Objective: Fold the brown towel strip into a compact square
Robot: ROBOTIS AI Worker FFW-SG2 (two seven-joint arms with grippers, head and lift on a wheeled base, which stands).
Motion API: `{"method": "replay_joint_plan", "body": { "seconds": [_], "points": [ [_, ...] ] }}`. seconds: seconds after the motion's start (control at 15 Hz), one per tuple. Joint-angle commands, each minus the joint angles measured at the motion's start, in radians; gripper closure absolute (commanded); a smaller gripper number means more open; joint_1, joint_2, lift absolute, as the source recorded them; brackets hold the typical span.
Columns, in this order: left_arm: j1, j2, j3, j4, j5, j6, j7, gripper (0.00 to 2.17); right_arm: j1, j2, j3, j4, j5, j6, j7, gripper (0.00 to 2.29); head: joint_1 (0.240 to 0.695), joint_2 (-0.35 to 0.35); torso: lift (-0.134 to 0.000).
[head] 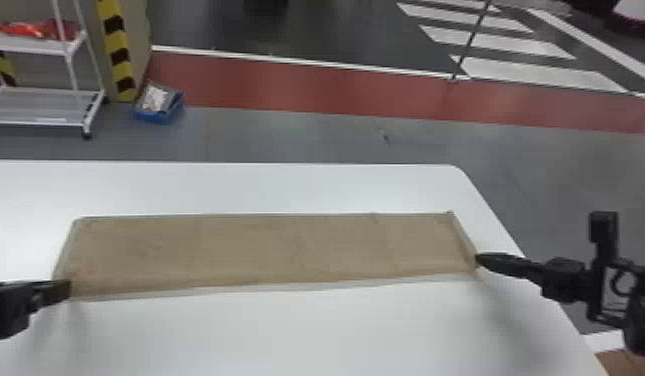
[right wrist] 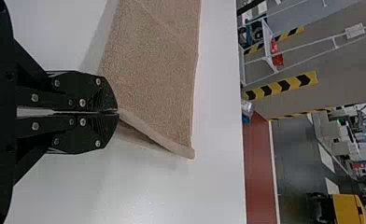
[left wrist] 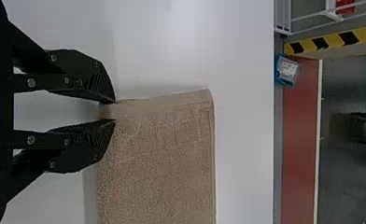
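Closest, the left claw stands open at the near left corner of the brown towel, cloth between its tips. Stretched in a long strip, the towel has the right claw clenched on its right end. Beneath it is a white table; beyond it, leftward, a blue box and white cart.

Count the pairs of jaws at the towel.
2. The left jaws stand parted at the near left corner of the towel; the right jaws are shut on its right end, towards the robot's side. No other pair seems hidden.
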State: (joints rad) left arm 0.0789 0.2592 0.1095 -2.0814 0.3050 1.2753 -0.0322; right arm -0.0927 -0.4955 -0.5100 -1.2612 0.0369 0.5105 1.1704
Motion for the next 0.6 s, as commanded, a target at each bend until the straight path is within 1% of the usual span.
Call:
{"method": "replay_joint_plan", "body": {
  "seconds": [0.0, 0.33, 0.53],
  "points": [
    [0.016, 0.000, 0.018, -0.031, 0.002, 0.031, -0.002, 1.73, 0.001, 0.000, -0.001, -0.014, 0.001, 0.017, 0.000, 1.11, 0.695, -0.245, -0.124],
    [0.050, 0.000, 0.056, -0.060, 0.005, 0.037, -0.003, 1.74, 0.001, 0.003, 0.004, -0.030, 0.000, 0.032, 0.003, 1.11, 0.695, -0.234, -0.124],
    [0.073, 0.005, 0.082, -0.089, 0.006, 0.059, -0.006, 1.74, 0.011, 0.003, -0.009, -0.040, -0.014, 0.038, 0.020, 1.11, 0.695, -0.220, -0.124]
  ]
}}
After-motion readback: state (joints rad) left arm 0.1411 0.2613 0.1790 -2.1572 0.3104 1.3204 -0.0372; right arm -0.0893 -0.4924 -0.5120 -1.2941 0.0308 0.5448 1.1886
